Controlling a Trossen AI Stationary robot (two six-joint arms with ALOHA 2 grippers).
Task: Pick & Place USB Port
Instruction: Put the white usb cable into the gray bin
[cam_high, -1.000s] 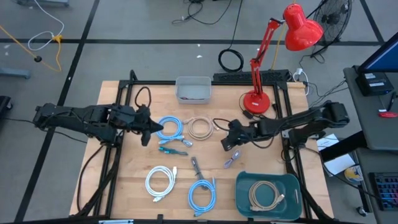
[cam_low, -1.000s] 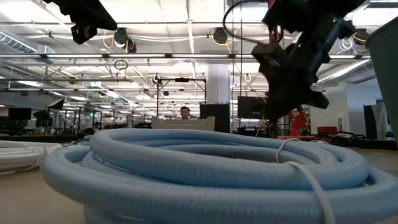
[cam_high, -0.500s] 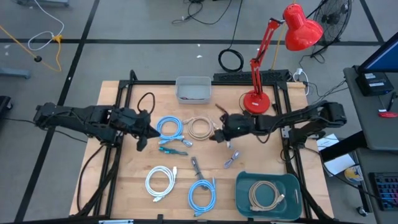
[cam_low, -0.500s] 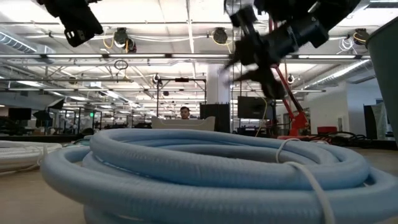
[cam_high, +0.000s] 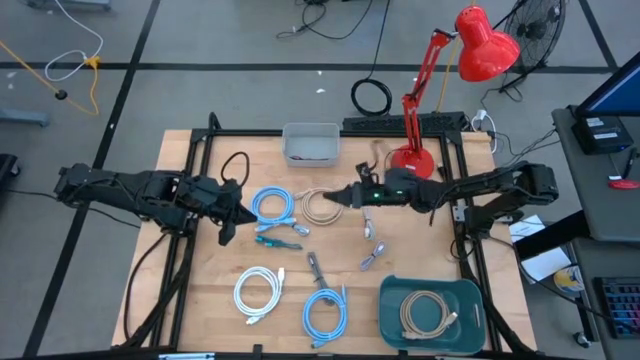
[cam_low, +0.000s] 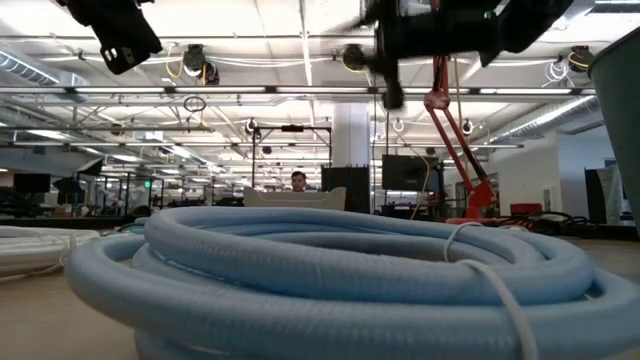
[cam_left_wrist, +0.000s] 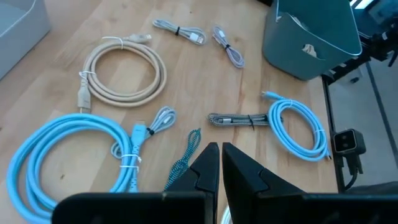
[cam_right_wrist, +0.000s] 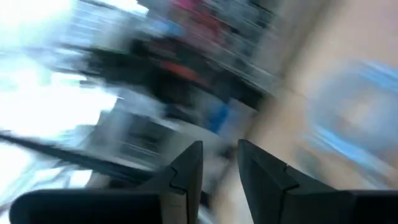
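Two small grey bundled USB cables (cam_high: 372, 226) (cam_high: 371, 261) lie flat on the wooden table, right of centre; the left wrist view shows them too (cam_left_wrist: 180, 31) (cam_left_wrist: 227, 51). My right gripper (cam_high: 333, 197) hovers high over the beige cable coil (cam_high: 322, 206), pointing level toward the table's left. Its fingers (cam_right_wrist: 186, 168) stand slightly apart with nothing between them. My left gripper (cam_high: 243, 210) waits shut above the left side, near the light-blue coil (cam_high: 273, 205); its fingers (cam_left_wrist: 208, 165) touch nothing.
Other coils lie about: teal braided (cam_high: 276, 240), white (cam_high: 258, 291), light-blue (cam_high: 325, 312), grey braided (cam_high: 315, 266). A teal bin (cam_high: 392, 300) with a beige cable stands near right. A grey bin (cam_high: 310, 130) and a red lamp (cam_high: 412, 160) stand at the far edge.
My right gripper has risen from just above the small grey cables and tipped up from pointing down to level. It has swung toward the table's left and far side, over the beige coil. A small grey cable shows lying on the table where the gripper was.
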